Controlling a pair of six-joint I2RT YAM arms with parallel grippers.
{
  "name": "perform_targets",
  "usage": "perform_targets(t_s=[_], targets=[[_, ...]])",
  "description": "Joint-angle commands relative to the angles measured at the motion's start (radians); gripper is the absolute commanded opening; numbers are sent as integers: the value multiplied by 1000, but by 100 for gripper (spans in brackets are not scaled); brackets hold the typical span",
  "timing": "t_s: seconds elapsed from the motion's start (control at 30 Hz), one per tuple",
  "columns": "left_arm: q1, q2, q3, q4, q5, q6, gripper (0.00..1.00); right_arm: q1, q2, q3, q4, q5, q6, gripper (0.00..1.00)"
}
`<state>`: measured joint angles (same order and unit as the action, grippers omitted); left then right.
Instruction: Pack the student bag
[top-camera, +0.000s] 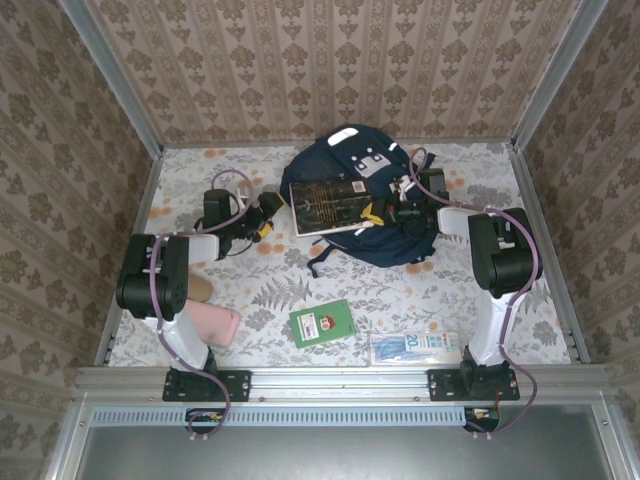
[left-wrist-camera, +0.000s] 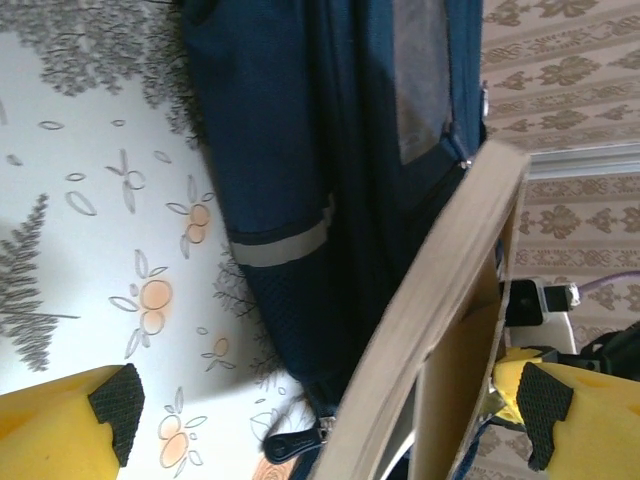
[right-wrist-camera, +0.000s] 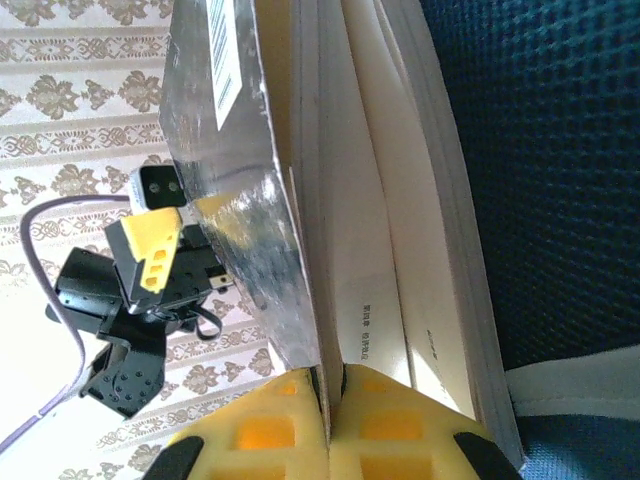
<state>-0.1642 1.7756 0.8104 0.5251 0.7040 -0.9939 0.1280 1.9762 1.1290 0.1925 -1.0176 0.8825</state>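
The student bag (top-camera: 318, 165) lies in the upper middle of the top view on the flowered bench (top-camera: 450, 290), its top end toward the back wall. A dark-covered book (top-camera: 325, 205) rests on its left half. The left fingers (top-camera: 270, 213) sit just left of the book's left edge. In the left wrist view they are spread wide and released, with the book's tan page edge standing between them, close to the finger at lower right. The bag's navy side with a pale stripe lies beyond, at upper middle. The right fingers (top-camera: 383, 212) are over the bag's middle, at the book's right edge. In the right wrist view, at the bottom of the frame, they are clenched on the book's shiny cover, with pages fanning to the right and the bag's blue mesh behind. Along the lower part of the top view lie a pink case (top-camera: 215, 325), a green book (top-camera: 322, 323) and a clear packet (top-camera: 415, 347), well apart from the bag
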Motion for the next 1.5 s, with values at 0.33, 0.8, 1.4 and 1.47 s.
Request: perform_targets(t_s=[0.33, 0.8, 1.4, 1.47], targets=[[-81, 148, 168, 166, 94, -34, 100, 52, 58, 15, -105, 8, -27, 0], [-83, 134, 124, 320, 129, -157, 70, 79, 25, 32, -140, 77, -17, 41], [-64, -19, 151, 294, 165, -179, 0, 93, -391, 14, -575, 613, -184, 61], [-64, -82, 181, 221, 178, -140, 0, 113, -459, 19, -624, 699, -238, 62]])
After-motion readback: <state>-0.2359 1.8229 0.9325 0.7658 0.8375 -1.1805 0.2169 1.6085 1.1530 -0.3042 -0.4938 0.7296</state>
